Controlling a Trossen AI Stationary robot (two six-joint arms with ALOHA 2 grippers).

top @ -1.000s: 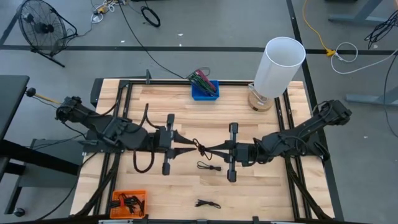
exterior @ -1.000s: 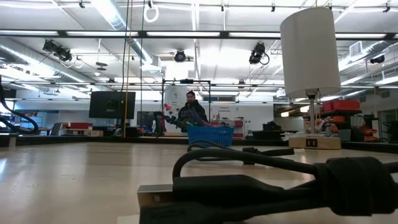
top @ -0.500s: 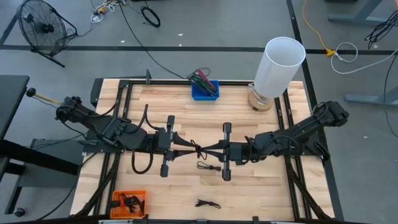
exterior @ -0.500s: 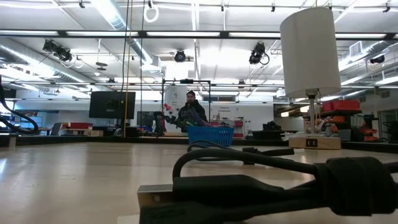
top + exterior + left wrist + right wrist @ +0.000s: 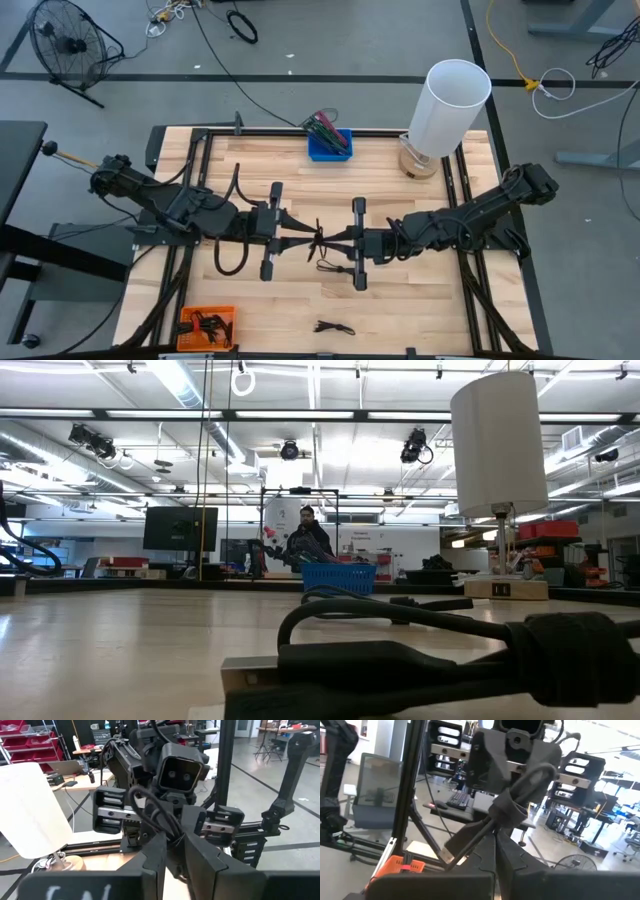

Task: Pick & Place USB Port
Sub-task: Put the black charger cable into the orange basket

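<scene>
High view: I see both arms meeting at table centre, a bundled USB cable [image 5: 320, 240] hanging between them.
Left gripper [image 5: 302, 240]: part open at one end of the cable; in my left wrist view its fingers [image 5: 155, 851] are close to the black loops but not clenched on them.
USB cable: light, limp, bound into a coil with a stiff metal plug [image 5: 449, 855] sticking out; I judge it floppy everywhere but the wrap and the plug.
Best hold: the thick bound middle [image 5: 512, 805], since loose loops would slide or unwind.
Right gripper [image 5: 334, 239]: closed on the cable's other side, fingers [image 5: 485, 857] squeezing just beside the plug.
Spare cables: one [image 5: 335, 266] just beside the grippers, another [image 5: 333, 327] near the table edge.
Orange bin [image 5: 208, 326]: front-left corner, holds more cables.
Blue bin [image 5: 329, 143]: far edge.
</scene>
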